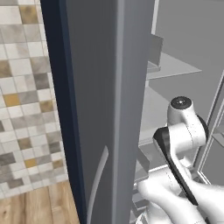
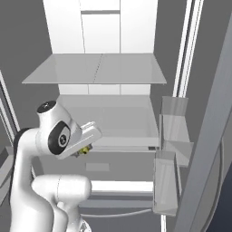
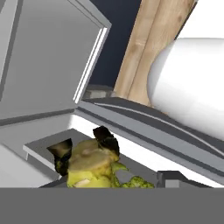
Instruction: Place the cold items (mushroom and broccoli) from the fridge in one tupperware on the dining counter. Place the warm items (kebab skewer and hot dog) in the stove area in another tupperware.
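Left base view: one fridge door (image 1: 105,109) stands open edge-on and fills the middle of the frame. To its left are a tiled wall (image 1: 26,100) and a strip of wooden floor (image 1: 39,205). To its right, two fridge shelves (image 1: 170,65) are partly visible. One white arm (image 1: 181,131) rises from the lower right and reaches into the fridge.

Right base view: the fridge interior faces the camera. One wide glass shelf (image 2: 95,68) sits above one drawer (image 2: 108,120). Two door bins (image 2: 174,124) hang on the right-hand door. The arm bends forward from the lower left; a small yellow-green item shows just under its wrist.

Hand view: two dark finger tips (image 3: 106,139) stand on either side of one yellow-green lump, the broccoli (image 3: 94,168), which they hold up in the air. The gripper (image 3: 83,146) has its jaws partly spread around the broccoli. A green part of the same broccoli shows at the lower edge.
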You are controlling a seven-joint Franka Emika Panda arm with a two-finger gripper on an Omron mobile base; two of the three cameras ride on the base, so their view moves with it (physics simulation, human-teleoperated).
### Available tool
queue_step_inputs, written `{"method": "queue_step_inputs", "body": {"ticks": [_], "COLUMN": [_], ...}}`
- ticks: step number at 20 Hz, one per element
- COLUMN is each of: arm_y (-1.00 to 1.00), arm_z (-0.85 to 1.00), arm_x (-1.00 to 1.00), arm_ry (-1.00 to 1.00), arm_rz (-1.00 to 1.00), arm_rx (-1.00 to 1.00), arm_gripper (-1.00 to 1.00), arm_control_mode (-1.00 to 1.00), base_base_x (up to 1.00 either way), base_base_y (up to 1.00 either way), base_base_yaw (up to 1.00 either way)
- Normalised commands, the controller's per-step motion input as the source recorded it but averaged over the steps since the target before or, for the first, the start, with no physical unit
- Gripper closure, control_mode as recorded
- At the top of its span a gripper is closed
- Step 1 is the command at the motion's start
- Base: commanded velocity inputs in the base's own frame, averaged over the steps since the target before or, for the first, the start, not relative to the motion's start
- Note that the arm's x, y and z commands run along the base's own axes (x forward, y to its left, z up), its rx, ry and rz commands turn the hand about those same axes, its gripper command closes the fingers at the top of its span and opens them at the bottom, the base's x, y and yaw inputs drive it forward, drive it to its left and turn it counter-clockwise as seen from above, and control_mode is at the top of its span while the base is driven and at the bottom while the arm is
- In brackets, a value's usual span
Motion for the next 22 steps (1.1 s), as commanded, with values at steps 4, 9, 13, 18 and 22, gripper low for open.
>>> {"method": "queue_step_inputs", "body": {"ticks": [4, 9, 13, 18, 22], "arm_y": [-0.09, 0.0, 0.0, 0.0, 0.0], "arm_z": [0.0, 0.0, 0.0, 0.0, 0.0], "arm_x": [-0.17, 0.0, 0.0, 0.0, 0.0], "arm_ry": [0.0, 0.0, 0.0, 0.0, 0.0], "arm_rz": [0.11, 0.0, 0.0, 0.0, 0.0], "arm_rx": [0.0, 0.0, 0.0, 0.0, 0.0], "arm_gripper": [1.0, 1.0, 1.0, 1.0, 1.0], "arm_control_mode": [1.0, 1.0, 1.0, 1.0, 1.0], "base_base_x": [-0.28, -0.85, -0.99, -1.0, -1.0], "base_base_y": [-0.13, -0.2, -0.36, -0.27, -0.2], "base_base_yaw": [0.11, 0.22, 0.07, -0.08, -0.24]}}
